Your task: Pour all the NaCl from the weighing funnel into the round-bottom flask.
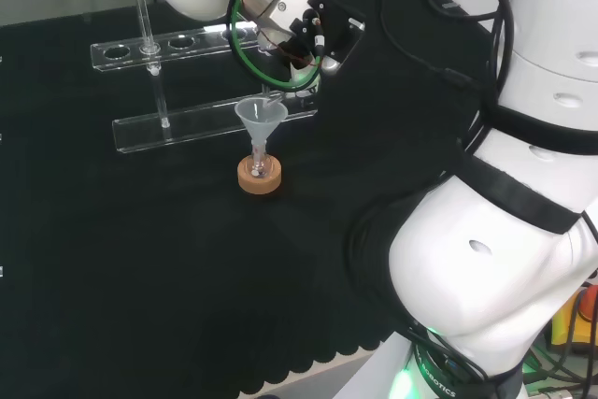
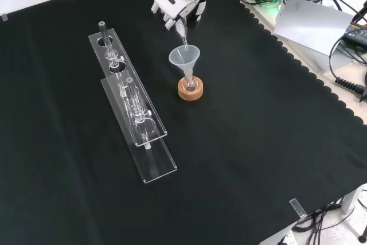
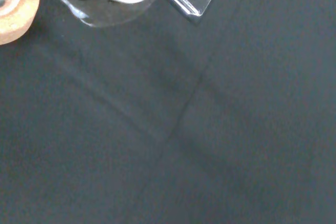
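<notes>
A small round-bottom flask (image 2: 189, 82) stands on a cork ring (image 2: 190, 90) near the middle of the cloth, with a clear plastic funnel (image 2: 184, 58) set in its neck. In the head view the same funnel (image 1: 261, 117) rises above the cork ring (image 1: 259, 177). The hand (image 2: 178, 5) hangs just above and behind the funnel, its fingers curled round a slim clear weighing funnel (image 2: 183, 37). That piece is tilted down, its tip inside the funnel's mouth. The hand (image 1: 301, 23) also shows in the head view. I cannot see any powder. The cork ring (image 3: 14, 17) shows in the wrist view.
A long clear acrylic tube rack (image 2: 133, 116) with a few glass tubes lies left of the flask in the front view. In the head view the rack (image 1: 177, 121) stands behind the flask. The cloth's scalloped edge (image 2: 321, 78) runs along the front view's right.
</notes>
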### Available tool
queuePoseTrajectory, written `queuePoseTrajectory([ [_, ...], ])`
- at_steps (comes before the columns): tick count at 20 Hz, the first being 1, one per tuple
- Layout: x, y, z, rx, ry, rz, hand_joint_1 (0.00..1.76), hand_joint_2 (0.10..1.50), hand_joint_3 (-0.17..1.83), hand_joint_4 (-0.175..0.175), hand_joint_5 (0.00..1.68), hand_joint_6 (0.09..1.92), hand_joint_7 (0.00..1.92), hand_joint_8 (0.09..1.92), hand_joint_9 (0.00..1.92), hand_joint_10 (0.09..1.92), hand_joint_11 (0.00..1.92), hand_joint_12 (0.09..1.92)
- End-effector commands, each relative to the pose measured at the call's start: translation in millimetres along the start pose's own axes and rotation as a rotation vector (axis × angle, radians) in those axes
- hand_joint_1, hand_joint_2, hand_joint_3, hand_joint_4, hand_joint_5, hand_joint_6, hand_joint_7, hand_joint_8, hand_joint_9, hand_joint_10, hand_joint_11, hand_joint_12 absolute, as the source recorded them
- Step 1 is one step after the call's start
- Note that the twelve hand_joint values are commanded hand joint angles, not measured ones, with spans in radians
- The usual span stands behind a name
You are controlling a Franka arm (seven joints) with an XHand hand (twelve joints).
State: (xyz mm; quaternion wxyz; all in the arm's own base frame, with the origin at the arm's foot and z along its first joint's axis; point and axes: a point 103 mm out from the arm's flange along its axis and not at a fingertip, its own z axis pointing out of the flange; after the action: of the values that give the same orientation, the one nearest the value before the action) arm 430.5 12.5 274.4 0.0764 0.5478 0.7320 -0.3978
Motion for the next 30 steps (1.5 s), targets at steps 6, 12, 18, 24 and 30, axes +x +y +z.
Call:
queuePoseTrajectory([
  [6, 4, 2, -8, 0.005, -0.078, 0.004, 1.29, 1.00, 0.03, -0.175, 1.19, 0.65, 1.23, 0.62, 1.41, 0.13, 0.97, 0.95],
  [12, 6, 1, -13, 0.009, -0.115, 0.009, 1.29, 1.00, 0.03, -0.175, 1.19, 0.65, 1.23, 0.62, 1.41, 0.12, 0.97, 0.95],
  [18, 5, 1, -15, 0.027, -0.146, 0.019, 1.29, 1.00, 0.03, -0.175, 1.19, 0.65, 1.23, 0.63, 1.40, 0.12, 0.97, 0.95],
  [24, 4, -1, -18, 0.030, -0.170, 0.024, 1.29, 1.00, 0.03, -0.175, 1.19, 0.66, 1.22, 0.63, 1.40, 0.12, 0.97, 0.95],
  [30, 5, -2, -21, 0.045, -0.201, 0.029, 1.29, 1.01, 0.02, -0.175, 1.18, 0.66, 1.22, 0.64, 1.40, 0.12, 0.98, 0.95],
])
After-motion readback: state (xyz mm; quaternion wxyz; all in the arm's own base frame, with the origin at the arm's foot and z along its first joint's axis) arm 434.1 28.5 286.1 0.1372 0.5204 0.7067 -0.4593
